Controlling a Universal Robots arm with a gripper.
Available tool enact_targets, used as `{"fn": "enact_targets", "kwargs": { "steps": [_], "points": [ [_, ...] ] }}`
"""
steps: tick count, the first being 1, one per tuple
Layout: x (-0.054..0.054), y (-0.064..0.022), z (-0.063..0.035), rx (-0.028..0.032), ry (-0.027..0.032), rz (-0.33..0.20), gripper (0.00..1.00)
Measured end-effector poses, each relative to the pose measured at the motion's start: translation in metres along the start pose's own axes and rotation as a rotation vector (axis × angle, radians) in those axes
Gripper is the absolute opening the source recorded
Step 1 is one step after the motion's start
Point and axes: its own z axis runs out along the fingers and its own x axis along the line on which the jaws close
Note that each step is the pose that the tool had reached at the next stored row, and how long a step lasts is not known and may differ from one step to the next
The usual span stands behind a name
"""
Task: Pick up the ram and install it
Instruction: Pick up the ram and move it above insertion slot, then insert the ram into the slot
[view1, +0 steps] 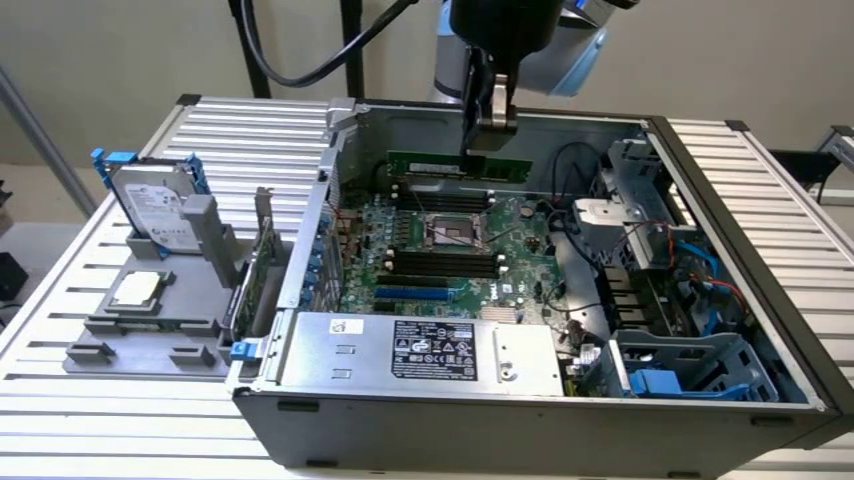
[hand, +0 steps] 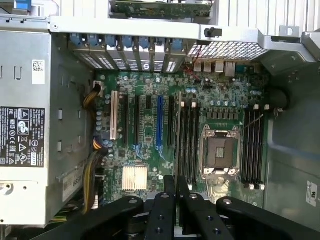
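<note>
Black gripper (view1: 478, 150) clamps the long dark-green ram stick (view1: 434, 166) by its top edge, evidently so contacts face the green motherboard (view1: 523, 245).

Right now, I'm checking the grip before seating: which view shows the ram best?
The exterior view: the ram shows its long green face, held in the jaws above the motherboard. The wrist view shows it edge-on, a thin strip between the jaws.

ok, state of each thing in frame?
gripper: jaws shut on the ram
ram: held level over the motherboard
CPU socket: empty
case: side open
hard drive: upright in grey stand
processor: flat on that stand
</note>
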Motion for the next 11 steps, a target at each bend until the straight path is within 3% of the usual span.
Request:
{"fn": "enact_targets", "kwargs": {
  "steps": [11],
  "points": [
    [-0.0001, -0.0001, 0.0000, -0.0001, 0.0000, 0.000, 0.13]
  ]
}}
